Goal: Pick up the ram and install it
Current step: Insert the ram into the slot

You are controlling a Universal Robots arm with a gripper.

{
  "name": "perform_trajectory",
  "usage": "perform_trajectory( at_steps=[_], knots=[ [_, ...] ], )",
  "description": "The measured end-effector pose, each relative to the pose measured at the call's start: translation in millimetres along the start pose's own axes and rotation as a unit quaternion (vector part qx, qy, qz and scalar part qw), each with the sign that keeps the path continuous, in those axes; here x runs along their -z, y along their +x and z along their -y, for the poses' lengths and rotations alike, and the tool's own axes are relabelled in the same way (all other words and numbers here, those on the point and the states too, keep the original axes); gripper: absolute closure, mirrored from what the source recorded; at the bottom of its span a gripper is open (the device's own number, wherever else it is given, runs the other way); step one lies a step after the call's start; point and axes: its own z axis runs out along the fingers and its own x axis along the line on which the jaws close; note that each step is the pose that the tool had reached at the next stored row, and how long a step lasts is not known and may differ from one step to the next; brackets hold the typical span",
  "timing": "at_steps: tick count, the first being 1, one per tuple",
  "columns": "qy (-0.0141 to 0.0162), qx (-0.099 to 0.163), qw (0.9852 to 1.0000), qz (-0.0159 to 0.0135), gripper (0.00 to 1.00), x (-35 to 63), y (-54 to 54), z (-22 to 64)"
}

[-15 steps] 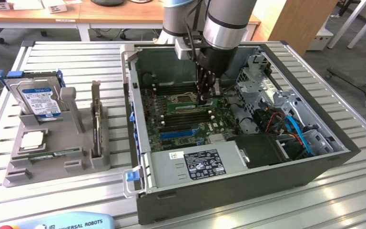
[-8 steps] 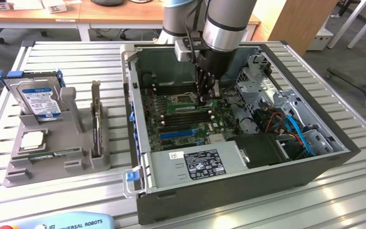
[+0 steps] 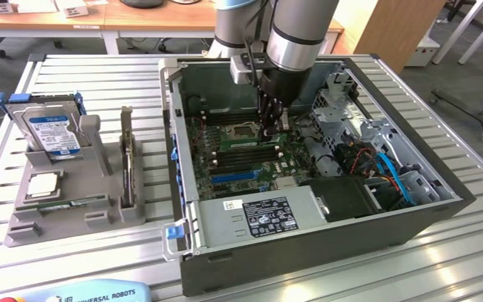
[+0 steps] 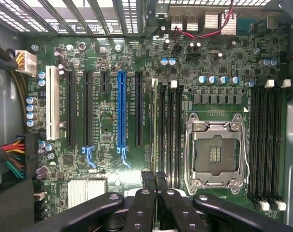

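Where the claw (image 4: 154,181) is hanging: inside the open computer case (image 3: 309,251), over the green board (image 4: 112,58), its tips sitting above one end of the black memory slots (image 4: 171,135) beside the bare chip socket (image 4: 215,154).
Claw: its two tips are pressing close together, and a thin green ram stick is showing edge-on between them.
Ram stick (image 3: 67,202): it is hanging in the claw, over the memory slots inside the case.
Handling: I am judging it light, stiff and thin, yet fragile; holding it by the long bare edges, clear of the chips and the contact row, is looking safest.
Tray neighbours: a hard drive (image 3: 53,132) is standing upright behind another stick, and a square silver chip (image 3: 42,182) is lying just beside it.
Surface: a slatted metal table (image 3: 99,82) is carrying tray and case.
Room: wooden desks (image 3: 141,19) are standing beyond, on a grey floor (image 3: 468,63).
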Motion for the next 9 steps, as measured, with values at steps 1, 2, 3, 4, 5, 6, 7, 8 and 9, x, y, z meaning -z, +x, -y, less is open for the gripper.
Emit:
perform_trajectory(
  at_steps=[1, 2, 3, 4, 5, 6, 7, 8, 9],
  knots=[
    [0.0000, 0.000, 1.0000, 0.0000, 0.89, -0.6, 0.0, 0.0],
    [0.0000, 0.000, 1.0000, 0.0000, 0.89, -1.2, 0.0, 0.0],
    [0.0000, 0.000, 1.0000, 0.0000, 0.89, -1.7, 0.0, 0.0],
    [0.0000, 0.000, 1.0000, 0.0000, 0.89, -2.2, 0.0, 0.0],
    [0.0000, 0.000, 1.0000, 0.0000, 0.89, -2.7, 0.0, 0.0],
    [0.0000, 0.000, 1.0000, 0.0000, 0.89, -3.2, 0.0, 0.1],
    [0.0000, 0.000, 1.0000, 0.0000, 0.89, -3.7, 0.0, 0.1],
    [0.0000, 0.000, 1.0000, 0.0000, 0.89, -4.1, 0.1, 0.1],
    [0.0000, 0.000, 1.0000, 0.0000, 0.89, -4.6, 0.1, 0.1]
  ],
)
